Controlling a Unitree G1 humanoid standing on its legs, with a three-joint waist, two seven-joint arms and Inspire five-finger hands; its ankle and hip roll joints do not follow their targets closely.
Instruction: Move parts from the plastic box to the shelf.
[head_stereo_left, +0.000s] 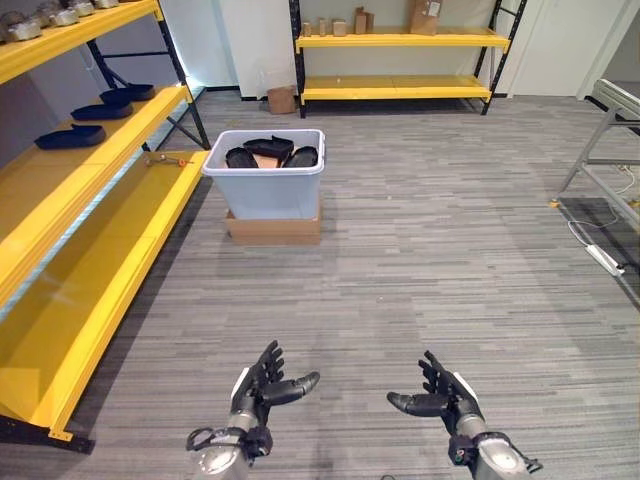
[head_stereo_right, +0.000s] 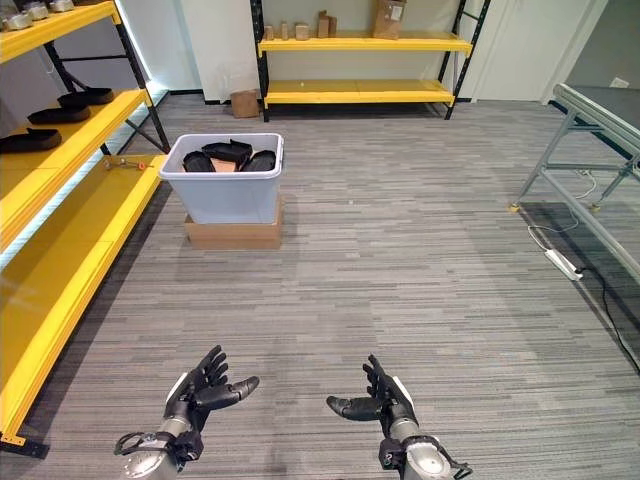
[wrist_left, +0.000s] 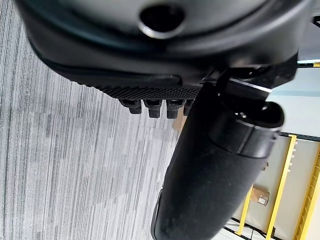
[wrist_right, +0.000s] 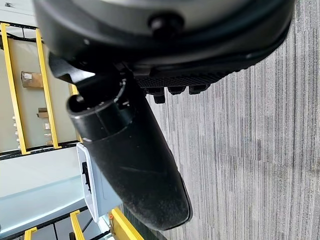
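Both hands, left (head_stereo_left: 262, 385) and right (head_stereo_left: 443, 395), hang open and empty, well short of the box (head_stereo_left: 266, 180) holding the parts (head_stereo_left: 272, 152). Approach squarely before reaching; shelf (head_stereo_left: 95, 215) lies left.

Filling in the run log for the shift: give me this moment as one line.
left hand: open, empty | right hand: open, empty | plastic box: on cardboard box, dark parts inside | shelf: left of box

Cardboard box (head_stereo_left: 273, 229), power strip (head_stereo_left: 604, 259)
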